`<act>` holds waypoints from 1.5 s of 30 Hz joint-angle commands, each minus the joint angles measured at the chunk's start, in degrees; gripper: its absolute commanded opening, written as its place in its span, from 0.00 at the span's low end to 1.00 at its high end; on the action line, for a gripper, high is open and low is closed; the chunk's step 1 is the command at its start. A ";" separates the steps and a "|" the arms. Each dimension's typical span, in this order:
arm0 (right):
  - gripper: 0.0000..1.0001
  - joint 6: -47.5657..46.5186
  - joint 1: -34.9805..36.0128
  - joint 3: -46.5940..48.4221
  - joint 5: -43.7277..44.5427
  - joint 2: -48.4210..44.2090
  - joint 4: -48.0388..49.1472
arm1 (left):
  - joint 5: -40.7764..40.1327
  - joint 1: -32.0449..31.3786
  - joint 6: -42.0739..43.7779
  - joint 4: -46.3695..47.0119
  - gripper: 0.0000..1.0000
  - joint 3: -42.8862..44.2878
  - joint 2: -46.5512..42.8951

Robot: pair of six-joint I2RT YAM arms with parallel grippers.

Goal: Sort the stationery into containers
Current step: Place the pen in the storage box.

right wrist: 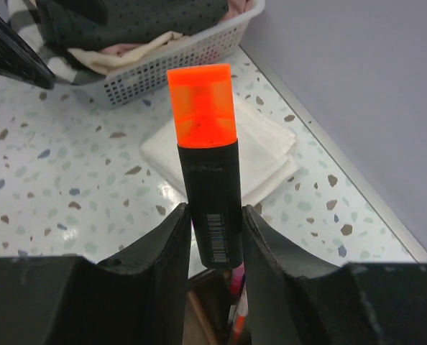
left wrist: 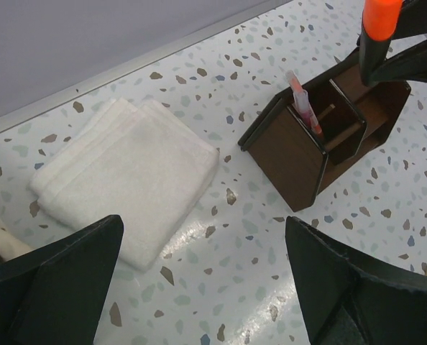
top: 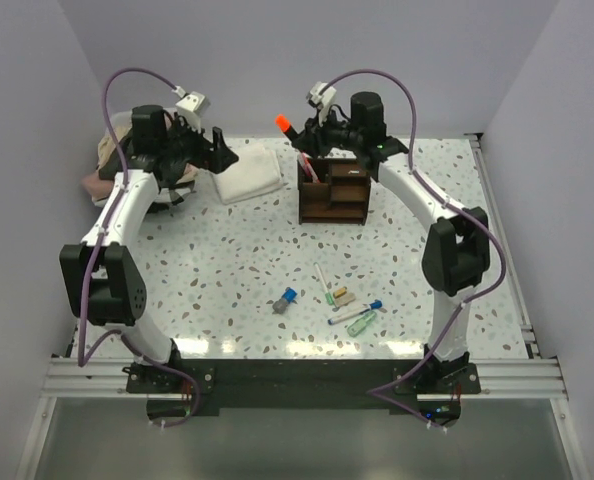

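Nearest the arm bases, the loose stationery lay on the speckled table (top: pixel 207 270). One blue-capped marker (top: pixel 285 300) sat by itself. Just to its right was a small cluster: one thin white pen (top: pixel 322 279), one white pen with a blue tip (top: pixel 355 314), one green piece (top: pixel 364 323) touching that pen, and a couple of short green and tan bits (top: pixel 338 296), too small to count surely.

Farther back stood the one dark brown organiser (top: pixel 333 192), well apart from that cluster. Two reddish pens leaned in one of its tall compartments. The lower sections facing the arms looked bare, though they were in shadow.

Above the organiser's far left corner, the right gripper (right wrist: pixel 213 223) had its fingers partly closed and pressed against both sides of the black body of the one orange-capped highlighter (right wrist: pixel 208 172). It held the highlighter upright, cap uppermost. The wrist view showed the reddish pens and the organiser's rim directly beneath it; whether its lower end had entered a compartment could not be told.

To the left, the left gripper (left wrist: pixel 206 273) hung with its fingers spread as wide as they go, gripping nothing and touching nothing, over the left side of one folded white towel (top: pixel 249 172). Farthest back on the left sat one white basket (right wrist: pixel 199 50) of folded clothes.
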 commanded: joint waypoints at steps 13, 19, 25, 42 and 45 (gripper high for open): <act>0.00 10.76 -3.80 -3.87 -2.94 4.44 15.21 | -0.16 -2.32 0.20 -0.42 1.00 7.33 5.06; 0.00 9.53 -4.68 -7.56 -3.47 2.86 14.51 | -0.95 -3.73 0.55 -0.24 1.00 8.56 6.64; 0.00 9.53 -4.68 -12.40 -3.47 1.72 14.95 | -1.57 -4.69 0.81 -0.42 1.00 9.44 7.26; 0.41 8.56 -4.68 -16.88 0.22 -3.29 11.44 | -1.22 -5.31 0.47 0.72 1.00 9.97 8.41; 0.46 8.56 -4.68 -16.88 0.92 -5.49 9.60 | -0.95 -5.40 0.46 1.42 1.00 9.97 8.32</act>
